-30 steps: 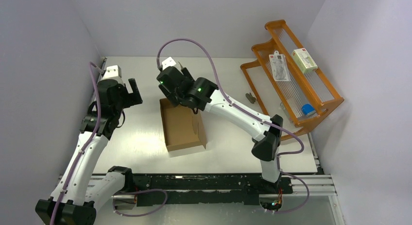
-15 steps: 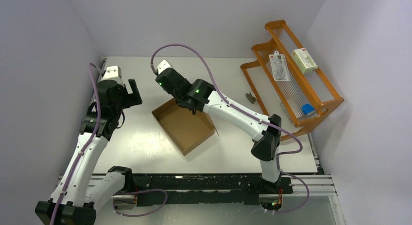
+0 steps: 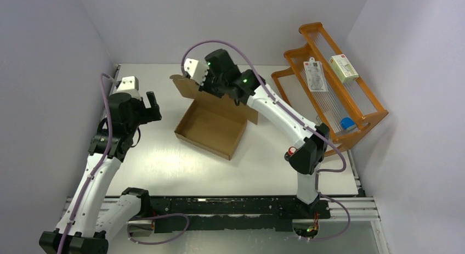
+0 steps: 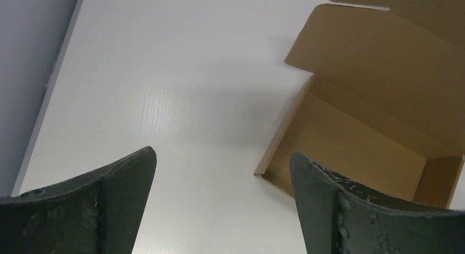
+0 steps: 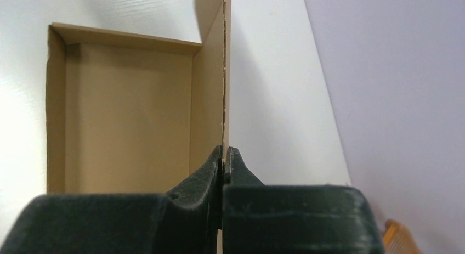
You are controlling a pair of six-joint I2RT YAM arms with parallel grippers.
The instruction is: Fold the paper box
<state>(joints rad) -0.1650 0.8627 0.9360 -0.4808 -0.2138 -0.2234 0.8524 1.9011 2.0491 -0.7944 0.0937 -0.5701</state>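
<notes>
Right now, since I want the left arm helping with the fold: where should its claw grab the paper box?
Probably the upright left wall of the paper box, from above: a thin free edge facing the open left claw, while the right claw pinches the raised lid flap.

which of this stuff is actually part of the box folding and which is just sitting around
Part of the job:
- paper box, its raised flap pinched by the right end effector
- left end effector, open, hovering beside the box

Just lying about:
- orange rack
- white-and-green carton, white packet and blue item on it
- small dark object beside the rack
</notes>
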